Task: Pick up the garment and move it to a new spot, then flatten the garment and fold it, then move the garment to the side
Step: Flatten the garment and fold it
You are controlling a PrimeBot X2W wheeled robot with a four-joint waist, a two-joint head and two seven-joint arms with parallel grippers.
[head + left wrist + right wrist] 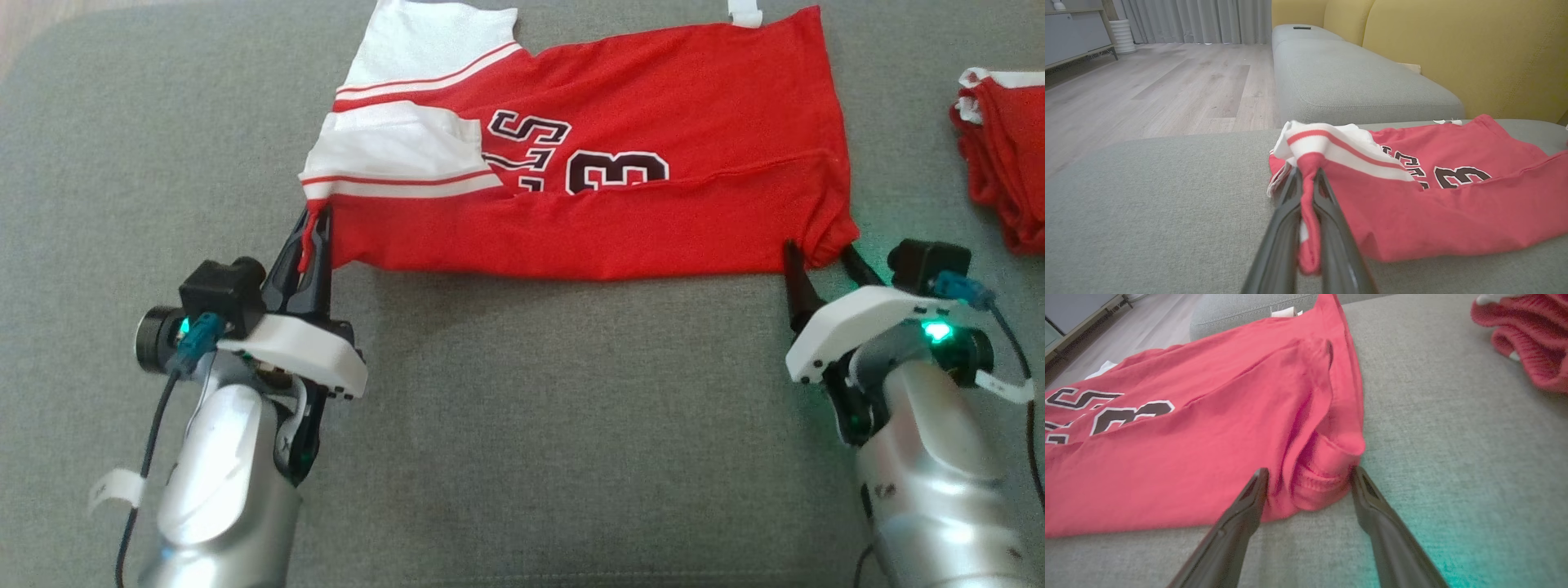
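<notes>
The garment [620,220] is lying spread across the sofa seat [531,408]. The left claw [314,224] is sitting at its near left corner, and the right claw [820,250] is straddling its near right corner. Further right, well apart, what seems to be a bunched cloth [1000,163] is lying.

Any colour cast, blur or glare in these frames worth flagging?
Right wrist view: a green cast falls on the grey cushion beside the open right hand. Left wrist view: the left hand, shut on the jersey, goes soft near the lens, while the print is readable. Head view: light is even, with glare on the left forearm.
</notes>
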